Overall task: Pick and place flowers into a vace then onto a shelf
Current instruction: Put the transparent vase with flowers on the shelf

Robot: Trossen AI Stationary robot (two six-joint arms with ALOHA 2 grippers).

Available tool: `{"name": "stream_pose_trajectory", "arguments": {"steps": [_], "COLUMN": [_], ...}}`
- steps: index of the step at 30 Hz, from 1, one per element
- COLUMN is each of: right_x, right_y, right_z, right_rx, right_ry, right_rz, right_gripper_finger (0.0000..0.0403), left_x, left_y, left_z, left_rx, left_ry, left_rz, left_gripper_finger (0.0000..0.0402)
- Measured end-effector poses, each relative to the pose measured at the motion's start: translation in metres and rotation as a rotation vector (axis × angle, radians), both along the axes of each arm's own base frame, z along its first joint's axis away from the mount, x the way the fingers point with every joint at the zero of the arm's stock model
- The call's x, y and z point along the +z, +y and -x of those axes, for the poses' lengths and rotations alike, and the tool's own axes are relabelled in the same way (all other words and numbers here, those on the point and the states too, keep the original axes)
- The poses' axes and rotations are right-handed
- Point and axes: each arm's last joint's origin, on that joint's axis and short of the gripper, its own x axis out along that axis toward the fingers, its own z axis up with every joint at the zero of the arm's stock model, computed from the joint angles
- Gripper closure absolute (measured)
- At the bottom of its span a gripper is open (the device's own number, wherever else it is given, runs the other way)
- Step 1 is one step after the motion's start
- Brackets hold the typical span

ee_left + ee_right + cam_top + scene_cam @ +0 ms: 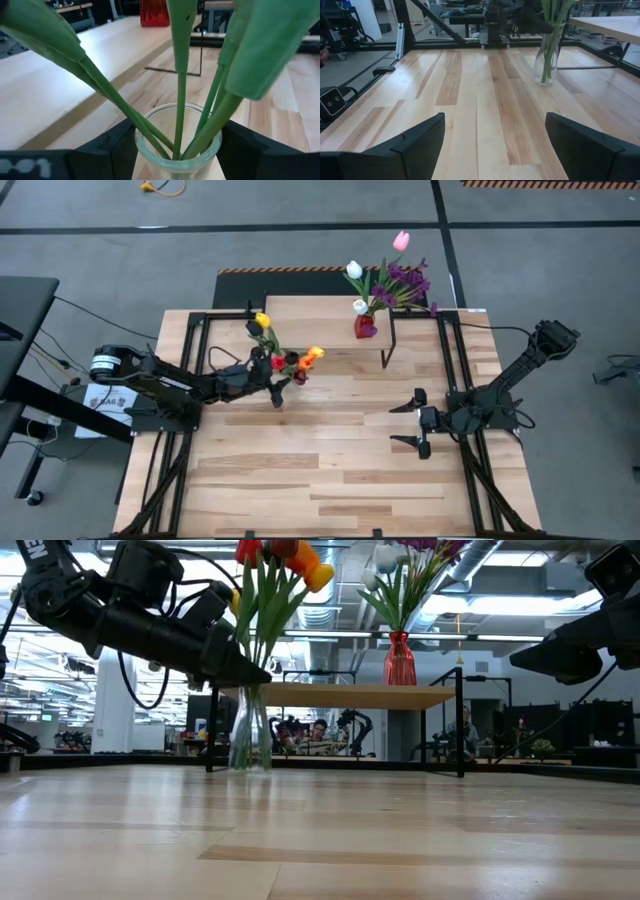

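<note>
The left gripper had its fingers around the glass vase of flowers, standing on the table beside the shelf. The right gripper hung open, well apart.

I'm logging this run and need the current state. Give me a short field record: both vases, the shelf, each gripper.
clear vase: glass vase with tulips, standing on the table beside the shelf
red vase: red vase with flowers, on the shelf
shelf: wooden top on black legs
left gripper: left gripper, a finger on either side of the clear vase near its rim
right gripper: right gripper, open, apart from both vases
</note>
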Motion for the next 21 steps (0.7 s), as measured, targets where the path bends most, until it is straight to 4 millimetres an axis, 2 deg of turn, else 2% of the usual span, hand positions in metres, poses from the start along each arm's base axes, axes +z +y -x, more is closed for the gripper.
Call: {"name": "stream_pose_trajectory", "arguments": {"steps": [12,21], "right_x": [0.000,0.000], "right_y": [0.000,0.000], "right_z": [0.000,0.000], "right_rx": [0.000,0.000], "right_ry": [0.000,-0.002], "right_rz": [0.000,-0.002], "right_gripper_finger": [0.0068,0.0068], "left_x": [0.009,0.026], "left_y": [-0.004,-0.012], "left_z": [-0.006,-0.020], "left_rx": [-0.042,-0.122], "left_ry": [-0.062,-0.128], "left_rz": [0.017,0.045], "left_gripper_finger": [0.0190,0.0191]}}
